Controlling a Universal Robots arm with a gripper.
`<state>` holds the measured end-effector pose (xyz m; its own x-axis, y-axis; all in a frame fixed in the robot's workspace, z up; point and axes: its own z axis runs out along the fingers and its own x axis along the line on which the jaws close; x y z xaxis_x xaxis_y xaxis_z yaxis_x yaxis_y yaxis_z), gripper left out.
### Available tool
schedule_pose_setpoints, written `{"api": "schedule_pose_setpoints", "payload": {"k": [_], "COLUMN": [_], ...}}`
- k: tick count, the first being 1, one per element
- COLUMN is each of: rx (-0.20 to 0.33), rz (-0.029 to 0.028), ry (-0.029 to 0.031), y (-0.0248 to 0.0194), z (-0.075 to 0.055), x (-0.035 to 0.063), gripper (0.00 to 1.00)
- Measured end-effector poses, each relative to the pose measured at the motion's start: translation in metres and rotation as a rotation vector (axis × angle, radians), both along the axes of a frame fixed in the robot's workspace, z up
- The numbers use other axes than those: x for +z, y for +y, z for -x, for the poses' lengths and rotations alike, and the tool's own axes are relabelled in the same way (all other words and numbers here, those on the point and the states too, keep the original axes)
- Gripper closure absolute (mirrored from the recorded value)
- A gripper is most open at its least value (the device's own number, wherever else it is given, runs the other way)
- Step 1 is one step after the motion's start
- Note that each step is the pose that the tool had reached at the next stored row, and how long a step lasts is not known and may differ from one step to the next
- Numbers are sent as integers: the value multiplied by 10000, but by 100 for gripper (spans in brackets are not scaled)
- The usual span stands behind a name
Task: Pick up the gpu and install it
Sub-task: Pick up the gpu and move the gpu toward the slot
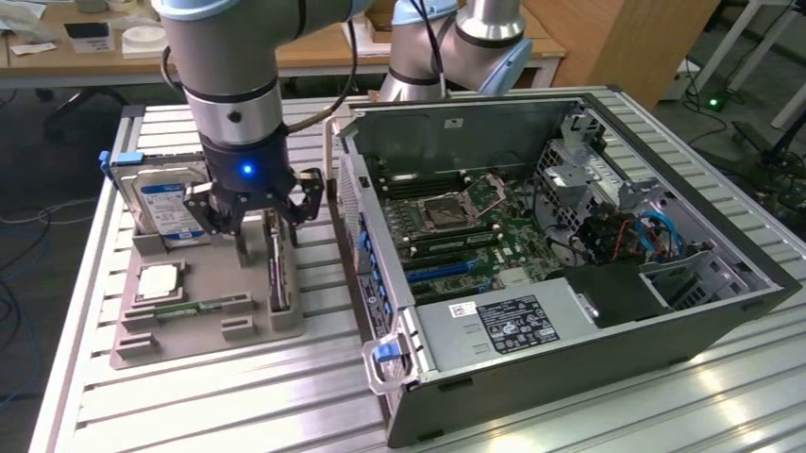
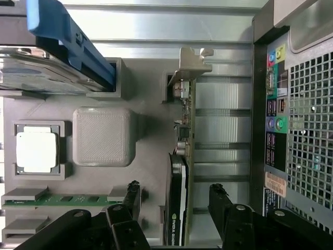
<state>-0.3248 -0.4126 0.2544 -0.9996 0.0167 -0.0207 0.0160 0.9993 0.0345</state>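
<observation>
Robotics laboratory, indicated by an industrial robot arm [image 1: 233, 94] over an aluminium-profile workbench [image 1: 252, 406] carrying an opened computer case [image 1: 567, 377], with wooden desks [image 1: 32, 64] behind.

In the exterior view the gripper [image 1: 266, 243] hides one end of the gpu [image 1: 278, 288], the arm [image 1: 233, 104] covers part of the hard drive [image 1: 164, 203], and the power-supply label [image 1: 514, 321] is too small to read.

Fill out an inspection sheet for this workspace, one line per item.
Surface: slatted metal table, grey tray on it.
Job's things: gpu on edge in the tray; open computer case beside it.
Clutter: hard drive, processor, memory stick in the tray.
Grippers: gripper open, fingers astride the gpu, not touching.
Cables: blue and red wires inside the case.
Surroundings: wooden desk behind; second robot arm.
</observation>
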Motion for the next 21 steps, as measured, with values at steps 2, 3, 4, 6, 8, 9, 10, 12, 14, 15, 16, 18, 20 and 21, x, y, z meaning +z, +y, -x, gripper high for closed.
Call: {"api": "schedule_pose_setpoints", "payload": {"k": [2, 3, 4, 6, 8, 9, 10, 12, 14, 15, 16, 18, 20, 21], "rx": [0, -1, -6, -15, -28, -41, -66, -142, -302, -446, -576, -736, -747, -747], "rz": [-1, 0, 0, 0, 0, 0, 1, 0, 0, 0, 0, -1, 1, 1], "ry": [-1, 0, 0, 0, -1, 0, 1, 0, 0, 0, 0, -1, 1, 1], "y": [0, 0, 1, 3, 4, 4, 5, 9, 13, 14, 16, 18, 18, 18], "z": [-5, -6, -7, -14, -20, -21, -21, -22, -21, -21, -21, -21, -21, -21], "x": [-37, -55, -72, -109, -146, -163, -181, -219, -255, -272, -289, -315, -320, -320], "gripper": [35, 35, 35, 35, 35, 35, 35, 35, 35, 35, 35, 35, 35, 35]}}
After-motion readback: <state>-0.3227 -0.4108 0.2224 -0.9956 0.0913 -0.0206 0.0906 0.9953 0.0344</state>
